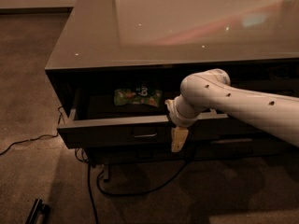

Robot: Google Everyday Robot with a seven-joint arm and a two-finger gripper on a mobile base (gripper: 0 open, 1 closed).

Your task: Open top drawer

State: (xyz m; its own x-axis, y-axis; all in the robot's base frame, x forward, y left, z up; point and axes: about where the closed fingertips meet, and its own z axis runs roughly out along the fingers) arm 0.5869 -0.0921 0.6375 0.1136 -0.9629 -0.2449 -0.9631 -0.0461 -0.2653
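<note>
One black cable [140,192] loops across the carpet [224,195] nearest the camera, and a dark bar-shaped object [37,211] lies at the near left corner. The rest of the carpet in front of the cabinet is bare, so there is open room on the near side.

Just beyond, the top drawer [107,133] stands open, jutting toward the near side from under the cabinet top. Its long axis runs left to right and its flat front faces near. The small metal handle [145,134] sits at the middle of that front. The drawer's left wall [74,110] is in view and reaches back into the cabinet.

The gripper [179,140] hangs in front of the drawer front, just right of the handle, pointing down, with its tip below the front's lower edge. It is open, but whether it touches the front cannot be told. The white arm [243,108] comes in from the right and crosses above the front's top edge.

Farther in, a green snack bag [138,97] lies on the drawer floor near the back. Above and beyond spreads the glossy cabinet top [187,31], its left edge running away to the far side.
</note>
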